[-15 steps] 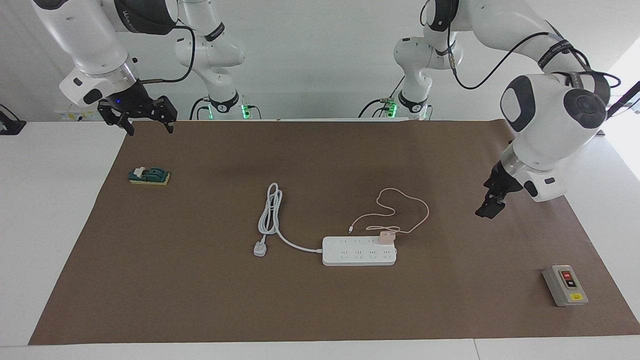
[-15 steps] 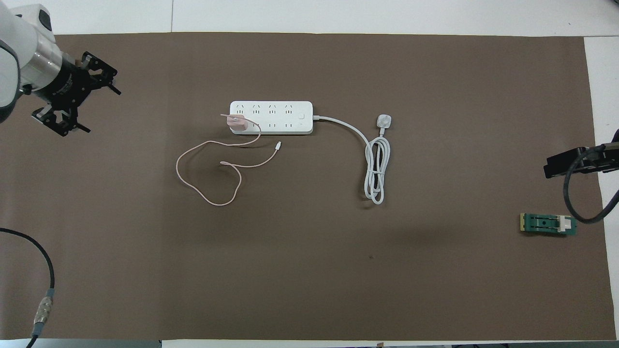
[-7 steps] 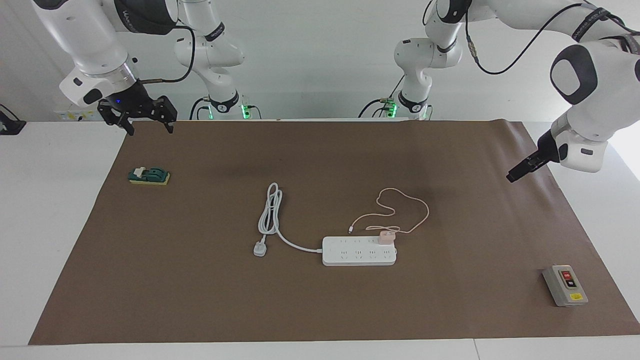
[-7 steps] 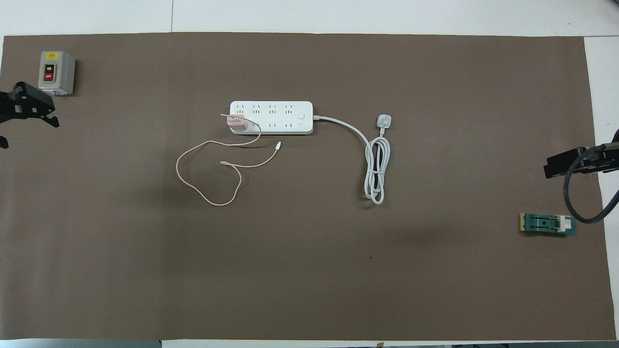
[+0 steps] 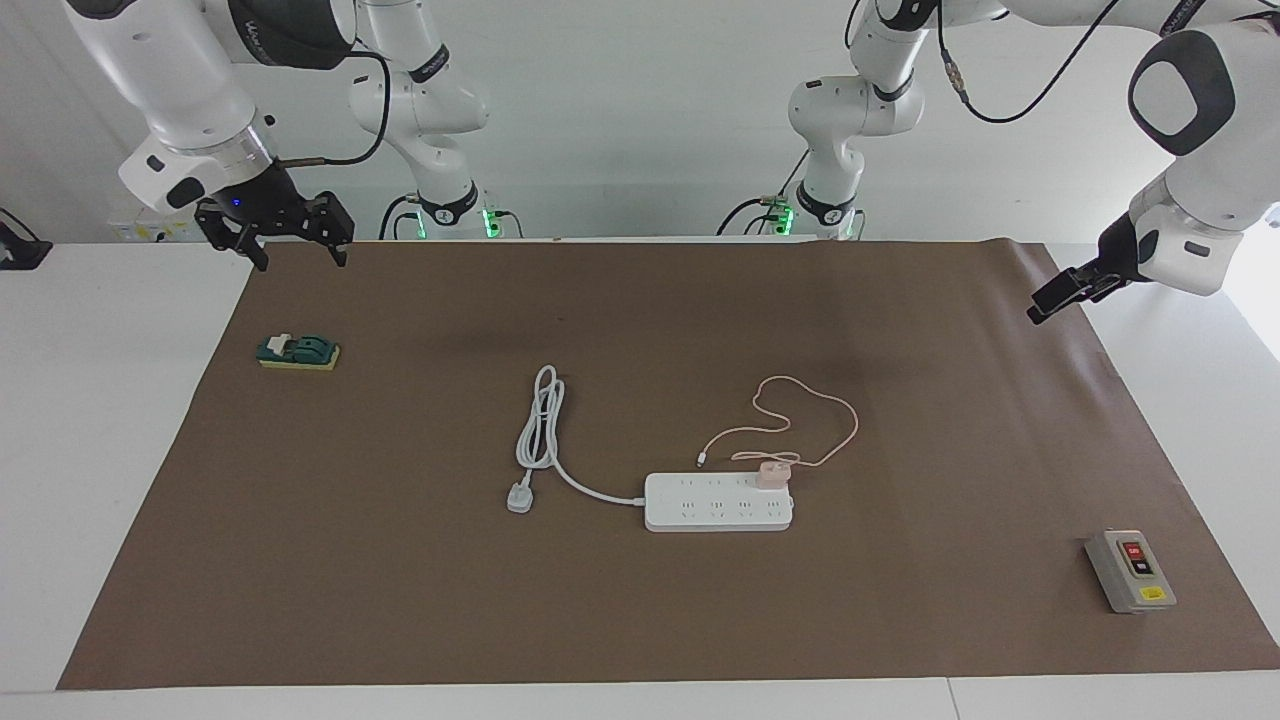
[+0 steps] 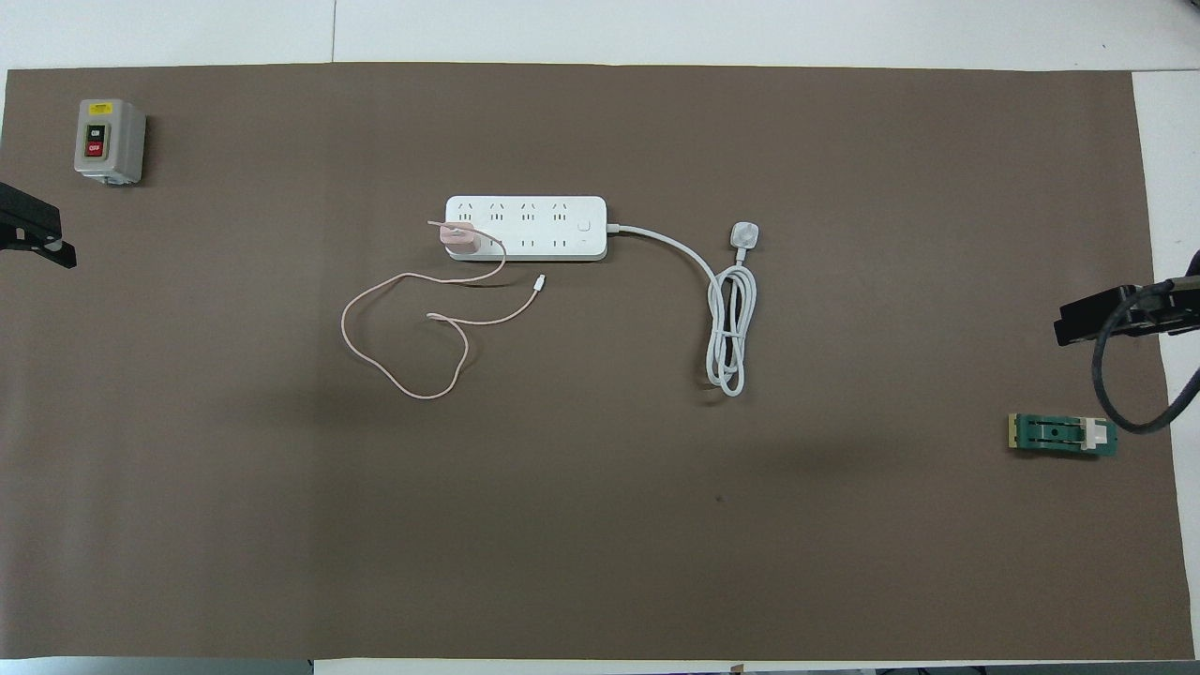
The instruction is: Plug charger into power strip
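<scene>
The charger [image 5: 772,474] sits plugged into the power strip [image 5: 718,502] at its end toward the left arm, mid-worktop, its pink cable [image 5: 810,420] looping nearer the robots. Both end effectors hang well apart from it: the left end effector [image 5: 1062,292] open over the brown mat's [image 5: 640,620] edge at the left arm's end, the right end effector [image 5: 290,237] open over the mat's other end. Bare mat surrounds the strip. A grey switch box [image 5: 1130,570] and green block [image 5: 298,352] lie near the mat's ends.
</scene>
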Controlling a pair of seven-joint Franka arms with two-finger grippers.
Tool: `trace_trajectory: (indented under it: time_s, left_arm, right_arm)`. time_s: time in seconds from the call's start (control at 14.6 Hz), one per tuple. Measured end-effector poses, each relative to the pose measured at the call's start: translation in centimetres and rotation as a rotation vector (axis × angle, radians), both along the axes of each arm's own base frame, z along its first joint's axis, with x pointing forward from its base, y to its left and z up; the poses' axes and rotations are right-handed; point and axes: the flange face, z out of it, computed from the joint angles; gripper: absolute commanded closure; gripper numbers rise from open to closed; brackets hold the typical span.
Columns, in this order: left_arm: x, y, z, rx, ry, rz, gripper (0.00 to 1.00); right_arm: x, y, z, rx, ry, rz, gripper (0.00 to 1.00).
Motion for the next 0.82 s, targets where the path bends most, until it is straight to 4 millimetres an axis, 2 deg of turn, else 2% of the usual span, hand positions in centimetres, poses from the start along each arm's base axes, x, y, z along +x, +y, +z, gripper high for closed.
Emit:
trace_trajectory:
  time_s: [0.21, 0.34, 0.55, 0.68, 0.82]
  left_arm:
    - [0.0, -1.1, 0.6, -0.027, -0.022, -0.172, 0.0]
    - [-0.4, -1.4, 0.7, -0.038, -0.038, -0.211, 0.0]
    - [-2.0, -3.5, -1.3, -0.038, -0.102, -0.204, 0.0]
    - [-3.8, -4.4, -2.6, -0.045, -0.091, -0.208, 0.0]
    - [-4.7, -5.6, -3.5, -0.045, -0.068, -0.231, 0.0]
  right_arm:
    - [0.0, 0.0, 0.0, 0.0, 0.0, 0.0, 0.0]
    - [0.0, 0.0, 0.0, 0.0, 0.0, 0.0, 0.0]
    - [0.0, 0.0, 0.0, 0.0, 0.0, 0.0, 0.0]
    - [0.0, 0.0, 0.0, 0.0, 0.0, 0.0, 0.0]
    - [0.0, 0.0, 0.0, 0.0, 0.0, 0.0, 0.0]
